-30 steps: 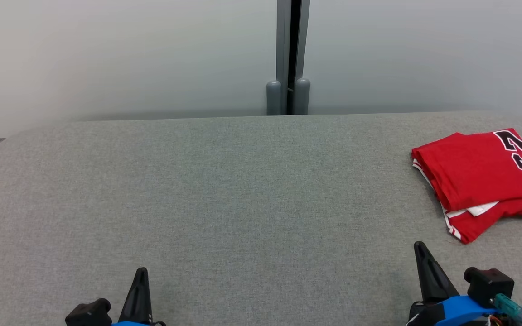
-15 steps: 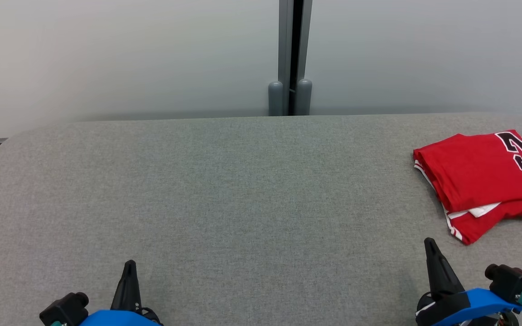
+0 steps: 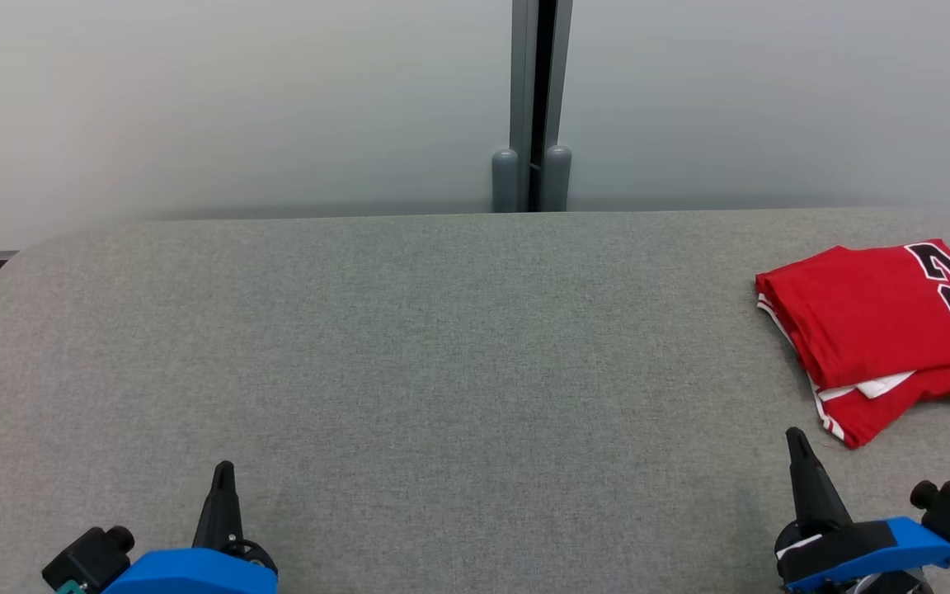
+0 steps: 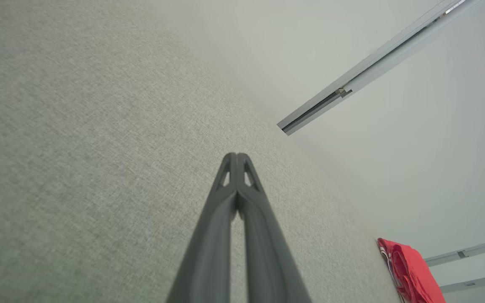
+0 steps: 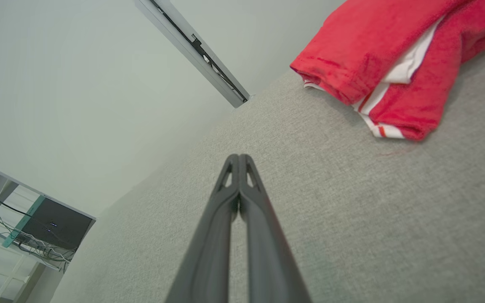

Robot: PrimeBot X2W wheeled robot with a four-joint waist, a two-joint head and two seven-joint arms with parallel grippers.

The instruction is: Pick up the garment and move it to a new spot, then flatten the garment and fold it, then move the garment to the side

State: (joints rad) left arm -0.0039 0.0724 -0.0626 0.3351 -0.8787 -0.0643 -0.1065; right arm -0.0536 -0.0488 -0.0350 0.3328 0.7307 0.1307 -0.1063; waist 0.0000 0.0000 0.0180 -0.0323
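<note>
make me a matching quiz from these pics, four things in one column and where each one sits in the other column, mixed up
Things
1. red shirt
2. left gripper
3. right gripper
4. grey post

Places, as the head view shows them
a. lower right, jaws shut, just short of the shirt's near corner
b. behind the far edge of the table, near the middle
c. folded, at the table's right side
d. lower left, jaws shut, over bare table top

Pairs: 1-c, 2-d, 3-a, 4-b
</note>
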